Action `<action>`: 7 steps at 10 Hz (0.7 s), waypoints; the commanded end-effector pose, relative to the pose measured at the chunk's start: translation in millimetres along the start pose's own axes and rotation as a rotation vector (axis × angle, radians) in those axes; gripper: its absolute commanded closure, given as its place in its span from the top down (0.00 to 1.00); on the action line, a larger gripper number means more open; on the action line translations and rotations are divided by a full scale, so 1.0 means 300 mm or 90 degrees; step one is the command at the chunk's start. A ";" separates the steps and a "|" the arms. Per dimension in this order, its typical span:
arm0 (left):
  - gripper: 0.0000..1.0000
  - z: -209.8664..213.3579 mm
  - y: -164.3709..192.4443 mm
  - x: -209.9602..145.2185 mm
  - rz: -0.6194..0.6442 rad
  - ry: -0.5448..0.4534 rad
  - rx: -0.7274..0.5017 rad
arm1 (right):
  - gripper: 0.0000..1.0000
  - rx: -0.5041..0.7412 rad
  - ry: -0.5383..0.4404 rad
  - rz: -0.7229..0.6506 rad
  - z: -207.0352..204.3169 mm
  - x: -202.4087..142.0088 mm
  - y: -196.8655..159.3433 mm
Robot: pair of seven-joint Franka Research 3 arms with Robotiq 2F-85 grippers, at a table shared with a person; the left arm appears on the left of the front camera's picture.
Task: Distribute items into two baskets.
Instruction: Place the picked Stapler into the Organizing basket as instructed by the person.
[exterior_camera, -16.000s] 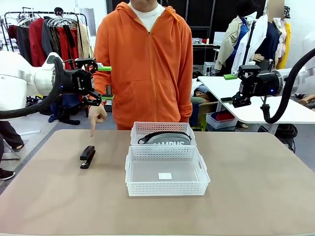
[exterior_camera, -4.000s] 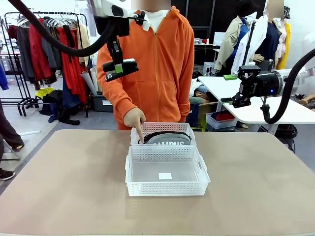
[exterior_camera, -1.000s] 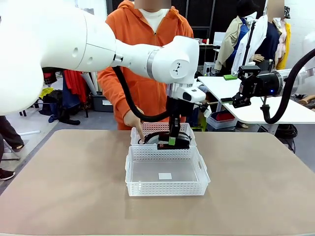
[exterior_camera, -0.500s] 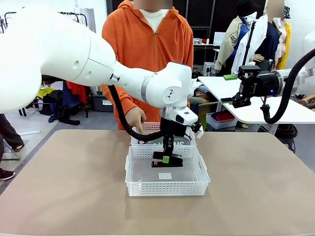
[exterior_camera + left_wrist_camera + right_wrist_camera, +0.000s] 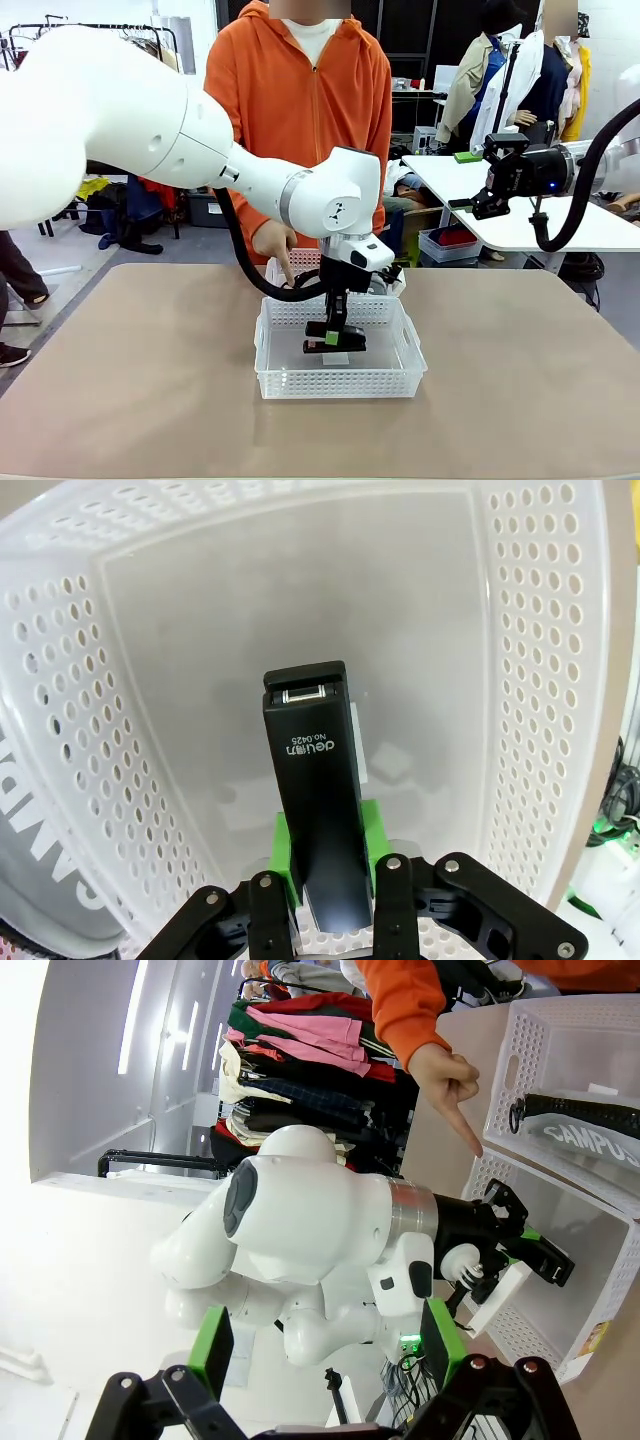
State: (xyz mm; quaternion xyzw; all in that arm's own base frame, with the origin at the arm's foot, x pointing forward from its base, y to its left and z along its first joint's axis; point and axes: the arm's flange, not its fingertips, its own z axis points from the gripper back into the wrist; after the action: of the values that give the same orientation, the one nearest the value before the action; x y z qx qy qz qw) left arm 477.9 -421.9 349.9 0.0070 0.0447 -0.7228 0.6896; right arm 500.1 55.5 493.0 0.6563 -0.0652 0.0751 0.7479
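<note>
- Left gripper (image 5: 334, 338): black two-finger unit with green pads, clamped on the small black stapler (image 5: 316, 792); the stapler hangs inside the near white perforated plastic basket (image 5: 338, 385), above its floor; whether it touches the floor cannot be told from these views.
- Right gripper (image 5: 470, 204): held high at the robot's right side, well apart from the baskets; fingers spread, nothing between them.
- Risk, release height: if the fingers part while the stapler is clear of the floor, it drops and may bounce or tip against the lattice wall; cause: release before contact.
- Risk, basket shift: the near basket is light; a wrist or finger brushing its rim on the way out may drag it against the far basket (image 5: 300, 261); cause: withdrawal that is not straight up.
- Risk, person: a hand (image 5: 272, 240) points down at the far basket's left rim, near the left arm; a sideways retreat may meet it.
- Containers: near basket holds a white label (image 5: 336, 358) on its floor and the gripped stapler; far basket holds the grey oblong zip pouch (image 5: 587, 1137) with white "CAMPUS" lettering and black trim; the two baskets stand touching, one behind the other.
</note>
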 end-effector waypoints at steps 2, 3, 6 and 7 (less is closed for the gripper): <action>0.00 -0.022 0.001 0.014 0.016 0.027 0.003 | 1.00 -0.001 -0.005 0.001 0.001 -0.001 0.006; 0.00 -0.028 0.001 0.020 0.021 0.025 -0.003 | 1.00 -0.001 -0.005 0.001 0.001 -0.001 0.006; 0.23 -0.040 0.010 0.019 0.024 0.030 -0.014 | 1.00 -0.001 -0.005 0.001 0.001 -0.001 0.006; 0.42 -0.037 0.008 0.022 0.025 0.029 -0.016 | 1.00 -0.001 -0.005 0.001 0.001 -0.001 0.006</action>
State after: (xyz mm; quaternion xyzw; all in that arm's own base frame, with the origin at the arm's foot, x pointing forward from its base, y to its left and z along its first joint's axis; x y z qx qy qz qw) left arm 478.8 -425.1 335.5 0.0081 0.0651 -0.7142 0.6969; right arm 500.1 55.6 493.0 0.6563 -0.0652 0.0751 0.7479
